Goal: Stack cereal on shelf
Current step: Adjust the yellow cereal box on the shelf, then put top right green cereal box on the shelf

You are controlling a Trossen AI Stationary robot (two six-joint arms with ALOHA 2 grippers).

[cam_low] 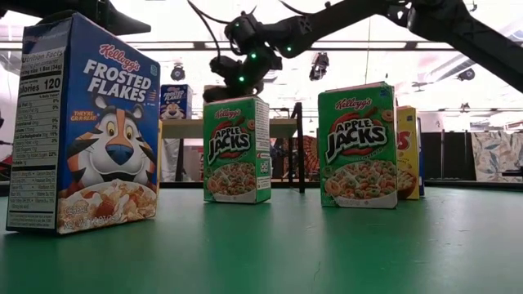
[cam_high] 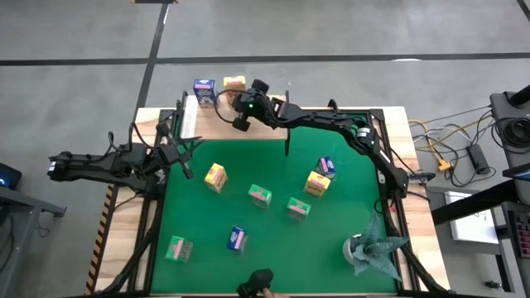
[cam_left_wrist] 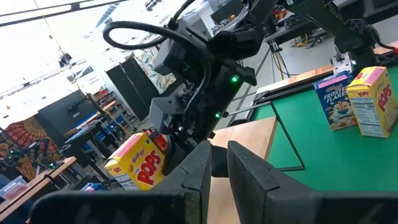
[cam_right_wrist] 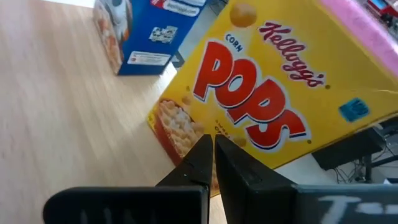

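A yellow Pops box (cam_right_wrist: 267,93) and a blue box (cam_right_wrist: 146,28) stand on the wooden shelf (cam_high: 186,112) at the far edge. My right gripper (cam_right_wrist: 210,146) is shut, its tips right at the yellow box's printed face; it also shows in the high view (cam_high: 246,93). My left gripper (cam_left_wrist: 217,163) is shut and empty above the mat's far left corner (cam_high: 186,157). Several more boxes stand on the green mat (cam_high: 273,248): yellow (cam_high: 215,176) (cam_high: 317,183), green (cam_high: 260,194) (cam_high: 298,207) (cam_high: 177,247), and blue (cam_high: 326,165) (cam_high: 237,238). My right gripper's shut fingertips stand at the lower part of the yellow box's printed face (cam_right_wrist: 205,127), above the shelf board. I cannot tell whether they touch it. The box rests on the shelf.
A grey-green plant in a white pot sits at the mat's near right corner. In the low view a big blue Frosted Flakes box (cam_low: 86,122) and two green Apple Jacks boxes (cam_low: 237,149) (cam_low: 358,145) stand close to the camera. Black frame rails border the mat.
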